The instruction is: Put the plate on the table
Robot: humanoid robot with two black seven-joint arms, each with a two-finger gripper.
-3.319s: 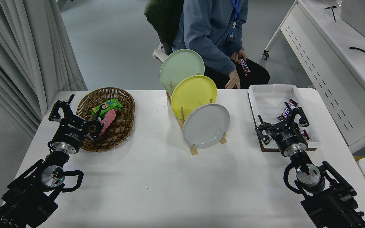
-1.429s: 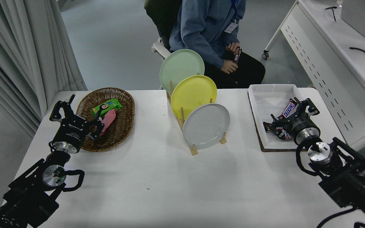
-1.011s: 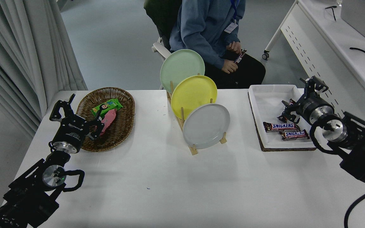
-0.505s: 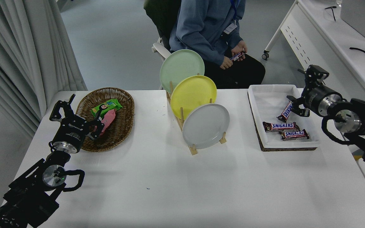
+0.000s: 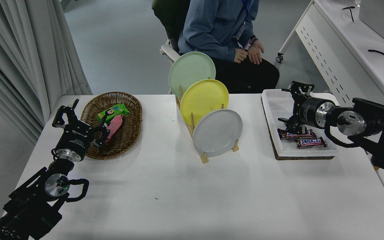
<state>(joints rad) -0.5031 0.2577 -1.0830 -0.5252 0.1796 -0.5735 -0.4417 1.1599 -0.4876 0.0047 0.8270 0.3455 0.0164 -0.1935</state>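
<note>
Seeing the plate (image 5: 217, 133) standing upright up front in our wooden rack (image 5: 202, 155) on the table (image 5: 192, 196), right gripper (image 5: 290, 105) over the tray (image 5: 270, 100), fingers spread and empty, left gripper (image 5: 78, 116) parked wide open by the basket (image 5: 129, 133), its far finger partly lost against the weave.

Wicker basket (image 5: 130, 133) of snack packets (image 5: 112, 112), wooden rack (image 5: 192, 128), white tray (image 5: 278, 103) with chocolate bars (image 5: 310, 142).

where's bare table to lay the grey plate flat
The widest bare patch of the large white table lies in front of the wooden rack holding the round light grey plate, between both arms. It is crowded behind: brown wicker basket left, white tray with the right pincer right.
</note>
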